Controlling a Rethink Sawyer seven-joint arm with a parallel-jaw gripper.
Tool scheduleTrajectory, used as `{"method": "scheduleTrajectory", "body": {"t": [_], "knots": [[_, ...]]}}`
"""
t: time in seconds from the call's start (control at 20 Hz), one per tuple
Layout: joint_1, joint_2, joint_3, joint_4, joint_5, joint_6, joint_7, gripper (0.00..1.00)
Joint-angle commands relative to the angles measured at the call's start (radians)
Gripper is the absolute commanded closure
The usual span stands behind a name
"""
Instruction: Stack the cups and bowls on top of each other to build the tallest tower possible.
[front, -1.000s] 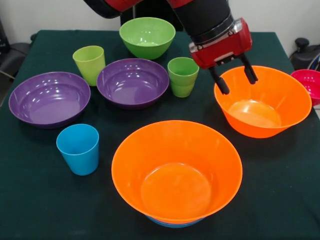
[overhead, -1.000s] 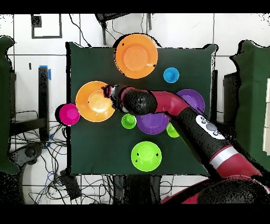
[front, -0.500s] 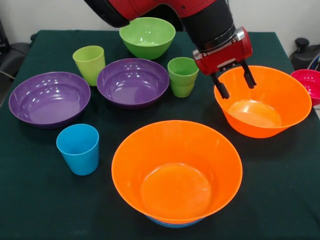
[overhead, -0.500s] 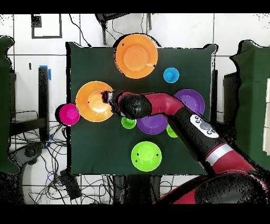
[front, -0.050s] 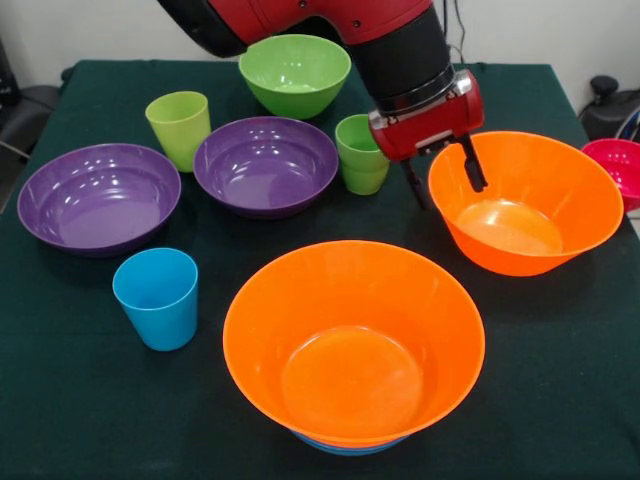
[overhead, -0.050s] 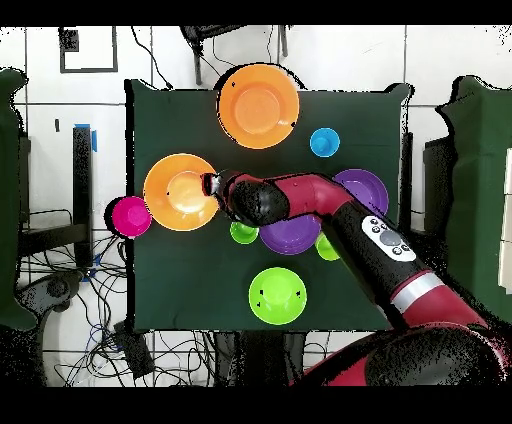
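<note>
Dark green cloth covers the bench (front, -0.050s: 560, 400), which carries every bowl and cup; in the overhead view pale floor tiles and tangled cables surround it.

Taking the near orange bowl (front, -0.050s: 354, 340) as the landmark: it sits at the front edge, and a sliver of blue bowl (front, -0.050s: 345, 447) shows under its base, the rest hidden, so this pair is the only stack so far. Beyond it to the right stands the second orange bowl (front, -0.050s: 526, 200), empty. The red and black arm comes down over that bowl's left rim, and the jaws (front, -0.050s: 445, 180) stand apart, straddling the rim: one black finger hangs inside the bowl, the other is outside and in view left of the wall. Whether either finger touches the plastic cannot be told.

The small red bowl (front, -0.050s: 615, 168) is cut off by the right edge. Left of the near orange bowl is the sky blue cup (front, -0.050s: 157, 297). Farther back lie two purple bowls (front, -0.050s: 99, 196), side by side. Behind them stand the yellow-green cup (front, -0.050s: 179, 128), the ridged green cup (front, -0.050s: 361, 152), partly covered by the wrist, and the green bowl (front, -0.050s: 294, 72).
</note>
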Motion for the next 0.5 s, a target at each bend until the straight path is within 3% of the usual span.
{"method": "scheduleTrajectory", "body": {"t": [0.05,0.25,0.5], "knots": [[0.038,-0.07,-0.072,-0.08,-0.099,0.13,-0.175,0.0],[0.028,-0.078,-0.052,-0.081,-0.07,0.158,-0.166,0.0],[0.004,-0.023,-0.044,-0.095,-0.075,0.142,-0.186,0.0]]}}
